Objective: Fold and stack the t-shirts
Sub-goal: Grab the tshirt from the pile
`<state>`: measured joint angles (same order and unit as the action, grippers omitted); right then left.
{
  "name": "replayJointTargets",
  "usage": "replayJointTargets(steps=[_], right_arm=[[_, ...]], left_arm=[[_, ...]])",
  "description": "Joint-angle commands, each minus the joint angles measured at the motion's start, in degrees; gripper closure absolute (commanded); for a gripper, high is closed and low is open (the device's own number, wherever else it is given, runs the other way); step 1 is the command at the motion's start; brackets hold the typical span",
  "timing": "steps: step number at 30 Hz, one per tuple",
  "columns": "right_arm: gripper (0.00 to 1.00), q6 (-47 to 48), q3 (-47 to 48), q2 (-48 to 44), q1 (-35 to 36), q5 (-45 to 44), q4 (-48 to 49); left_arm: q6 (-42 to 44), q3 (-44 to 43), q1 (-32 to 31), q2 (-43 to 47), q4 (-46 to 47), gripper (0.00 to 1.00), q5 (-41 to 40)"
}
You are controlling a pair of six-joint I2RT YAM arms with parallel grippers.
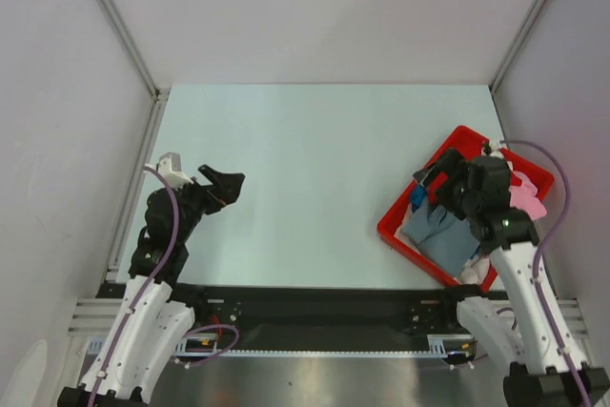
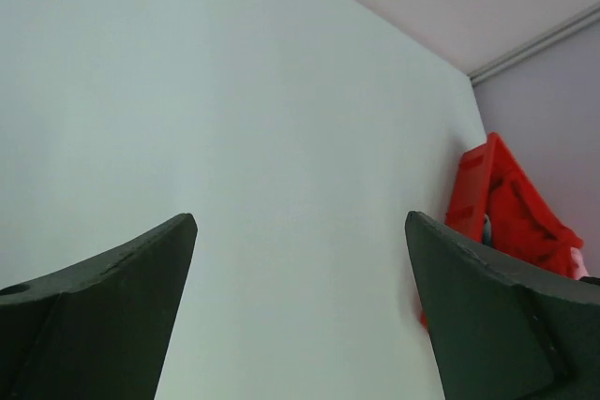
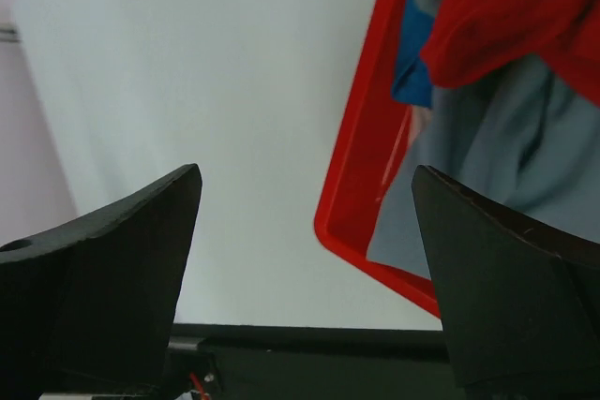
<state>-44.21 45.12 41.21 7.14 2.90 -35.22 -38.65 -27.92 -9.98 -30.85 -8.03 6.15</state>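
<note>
Several t-shirts lie bunched in a red plastic bin (image 1: pixel 393 226) at the right of the table. A grey-blue shirt (image 1: pixel 440 228) lies on top near the front, a pink one (image 1: pixel 527 199) at the right, a bit of blue (image 1: pixel 417 199) at the left. The right wrist view shows the grey-blue shirt (image 3: pixel 511 152), a red shirt (image 3: pixel 511 11) and blue cloth (image 3: pixel 410 77) inside the bin (image 3: pixel 352 170). My right gripper (image 1: pixel 431 181) is open and empty above the bin's left part. My left gripper (image 1: pixel 225 188) is open and empty at the table's left.
The pale table (image 1: pixel 305 178) lies between the arms. Grey walls with metal rails (image 1: pixel 143 140) close the left, right and back. A black strip (image 1: pixel 315 302) runs along the near edge. The bin shows at the far right of the left wrist view (image 2: pixel 502 194).
</note>
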Motion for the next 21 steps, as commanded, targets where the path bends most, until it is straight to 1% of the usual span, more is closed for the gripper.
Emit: replayJointTargets(steps=[1, 3, 4, 6, 7, 8, 9, 12, 14, 15, 16, 17, 19, 21], right_arm=[[0.00, 10.1, 11.5, 8.2, 0.1, -9.4, -10.9], [0.00, 11.7, 15.7, 12.9, -1.2, -9.0, -13.2], [0.00, 10.7, 18.7, 14.0, -2.2, -8.3, -14.2], [0.00, 6.2, 19.3, 15.7, -6.2, -9.2, -17.7], [0.00, 5.6, 18.8, 17.0, -9.0, -5.1, -17.8], [0.00, 6.0, 16.9, 17.6, -14.9, -1.4, -17.3], [0.00, 5.6, 16.1, 18.0, -16.4, 1.3, -17.2], [0.00, 4.7, 15.9, 21.3, -16.5, 1.0, -16.3], [0.00, 5.6, 17.2, 23.8, -16.5, -2.7, -16.4], [0.00, 5.9, 17.7, 24.6, -16.5, -6.7, -16.7], [0.01, 6.3, 18.1, 25.1, -16.5, -7.7, -16.8], [0.05, 7.3, 18.2, 26.5, -16.4, -7.7, -15.3], [0.15, 6.5, 18.3, 28.5, -15.1, -8.3, -13.5], [0.18, 4.7, 18.6, 31.5, -14.3, -9.0, -11.8]], left_arm=[[1.7, -5.0, 0.4, -1.5, -6.4, 0.00, -4.3], [1.4, -5.2, 0.4, -1.3, -6.9, 0.00, -4.0], [1.0, -5.3, 0.4, -1.3, -7.0, 0.00, -4.0], [0.3, -6.3, 0.4, -1.6, -8.4, 0.00, -3.8], [0.2, -6.8, 0.4, -1.8, -8.9, 0.00, -3.5], [0.1, -7.5, 0.4, -2.1, -9.5, 0.00, -2.4], [0.2, -9.1, 0.4, -2.2, -11.8, 0.00, -1.4], [2.0, -11.7, 0.6, -3.1, -15.2, 0.00, 1.3], [5.5, -12.1, 0.5, -3.4, -14.0, 0.00, 5.4], [6.1, -12.2, 0.6, -3.6, -13.8, 0.00, 5.9], [6.7, -12.2, 0.5, -4.0, -13.4, 0.00, 6.1], [7.9, -12.5, 0.5, -4.9, -13.7, 0.00, 6.2], [8.9, -13.1, 0.5, -5.4, -14.0, 0.00, 5.7], [9.6, -12.8, 0.5, -6.1, -13.5, 0.00, 5.9]])
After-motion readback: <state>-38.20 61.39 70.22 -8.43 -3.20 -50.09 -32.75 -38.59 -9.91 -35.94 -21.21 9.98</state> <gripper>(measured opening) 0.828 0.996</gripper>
